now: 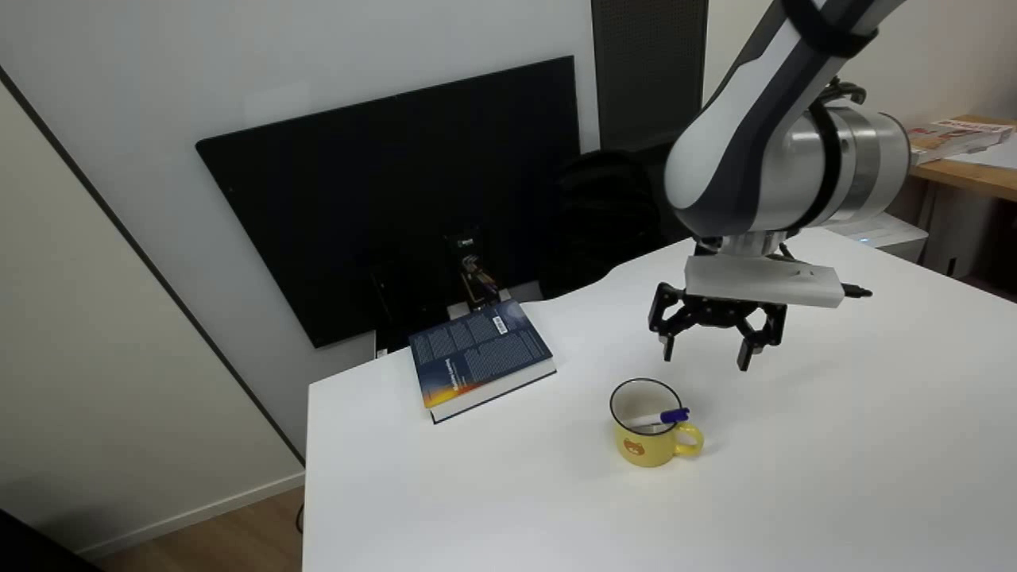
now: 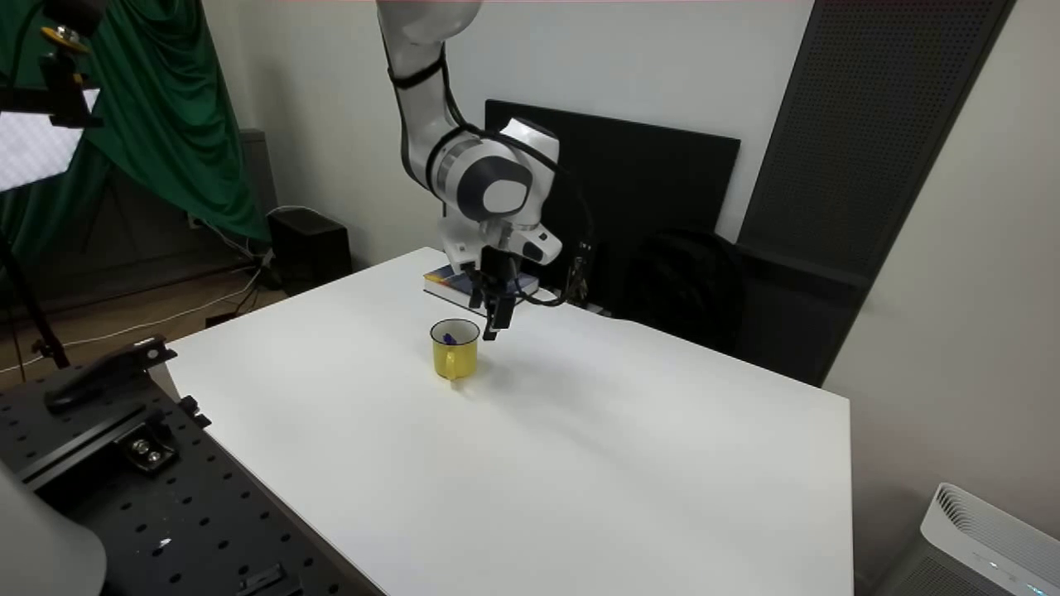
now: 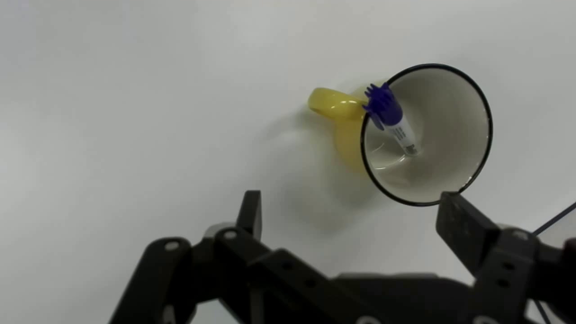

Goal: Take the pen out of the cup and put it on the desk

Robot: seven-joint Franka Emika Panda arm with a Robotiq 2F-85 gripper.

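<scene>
Yellow outside and pale within, the cup [image 1: 650, 451] stands upright on the white table [image 1: 834, 477], lower than the end effector [image 1: 706, 357] and near it, a gap showing between the two in an exterior view. The pen [image 3: 386, 110] is in the cup, set aslant: its blue-purple cap lies at the dark rim just beside the handle, and its white barrel slopes down into the bowl. In the wrist view, cap and handle both lie ahead of the space between the fingers [image 3: 249, 213], while the rest of the cup reaches across beyond the finger at the right of the picture, whose tip overlaps the near part of the rim there. The end effector is released, its two fingers parted wide, hanging above the table with their tips toward it. Above the end effector is the white and grey arm [image 1: 707, 167] that carries it. Off to one side of the end effector, well apart from it in an exterior view, a thick book [image 1: 477, 349], its dark blue cover uppermost, lies flat near the table's edge; farther from the end effector than the book, beyond that edge, a large black screen [image 1: 397, 183] stands upright
</scene>
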